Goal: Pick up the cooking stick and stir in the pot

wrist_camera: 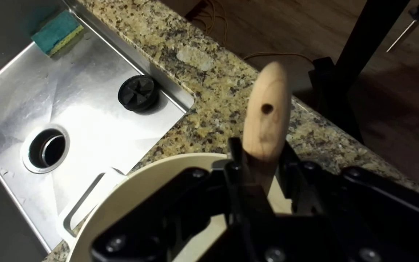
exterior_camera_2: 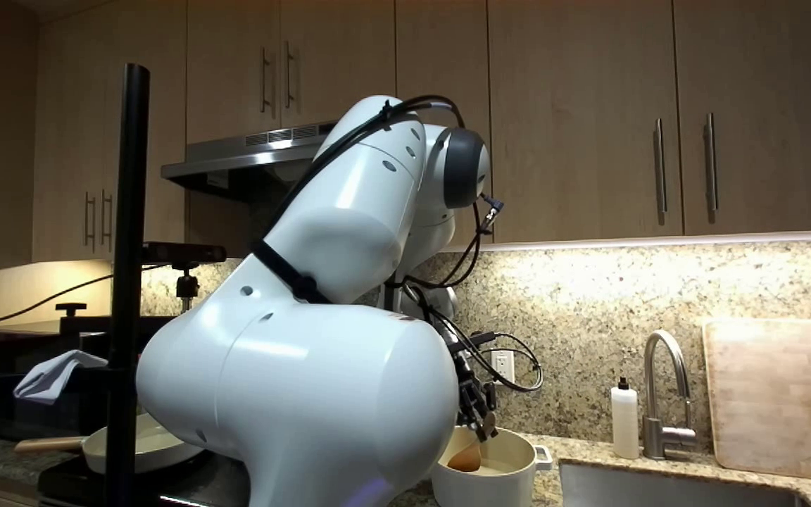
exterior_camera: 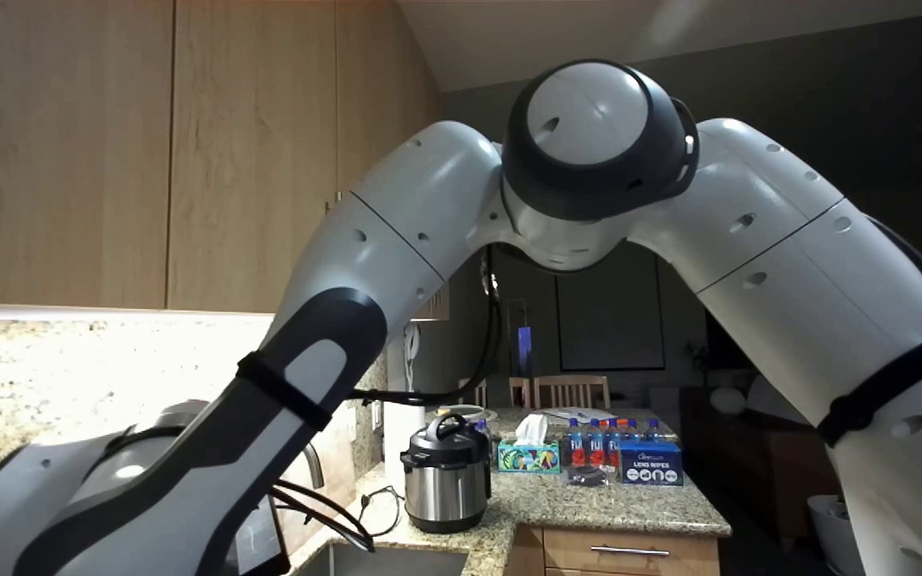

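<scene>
With my gripper (wrist_camera: 261, 149) pinching the wooden stick (wrist_camera: 266, 127), too wide a stir could catch the pot (exterior_camera_2: 483, 489) below my gripper and loosen my hold.

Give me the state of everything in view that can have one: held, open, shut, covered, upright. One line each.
End effector, shut on the cooking stick
Cooking stick, gripped, tilted, lower end inside the pot
Pot, uncovered
Pan, uncovered
Pressure cooker, covered
Sink drain, uncovered
Tissue box, open, a tissue sticking out
Drawer, shut
Upper cabinets, shut
Faucet, not visibly running
White bottle, upright
</scene>
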### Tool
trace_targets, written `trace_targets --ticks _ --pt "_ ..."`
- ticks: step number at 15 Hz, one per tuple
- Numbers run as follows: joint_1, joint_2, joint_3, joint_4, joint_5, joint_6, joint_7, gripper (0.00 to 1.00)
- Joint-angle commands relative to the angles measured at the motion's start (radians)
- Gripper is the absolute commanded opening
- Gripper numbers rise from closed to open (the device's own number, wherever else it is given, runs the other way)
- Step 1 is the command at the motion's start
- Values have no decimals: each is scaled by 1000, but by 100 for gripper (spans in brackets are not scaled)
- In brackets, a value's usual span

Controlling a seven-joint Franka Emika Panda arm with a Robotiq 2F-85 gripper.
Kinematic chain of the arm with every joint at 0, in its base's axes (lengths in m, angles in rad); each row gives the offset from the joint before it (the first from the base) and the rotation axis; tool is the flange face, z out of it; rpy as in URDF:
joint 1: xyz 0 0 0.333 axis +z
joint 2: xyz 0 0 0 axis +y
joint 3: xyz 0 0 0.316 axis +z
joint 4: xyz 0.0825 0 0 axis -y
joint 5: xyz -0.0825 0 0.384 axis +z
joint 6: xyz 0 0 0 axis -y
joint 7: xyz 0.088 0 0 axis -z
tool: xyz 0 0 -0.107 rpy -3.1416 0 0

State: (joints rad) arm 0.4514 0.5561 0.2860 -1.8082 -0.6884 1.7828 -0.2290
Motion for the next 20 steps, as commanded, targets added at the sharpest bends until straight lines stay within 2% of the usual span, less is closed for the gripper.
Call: trace_targets --ticks 1,7,14,20 --pt "-5 -23 -9 -30 -24 2 13 9" --pt "-23 -49 -29 -87 -74 10 11 9" --pt "-31 -52 -16 -110 -82 48 42 9" --pt "-18 -3 -3 -52 -45 37 73 9"
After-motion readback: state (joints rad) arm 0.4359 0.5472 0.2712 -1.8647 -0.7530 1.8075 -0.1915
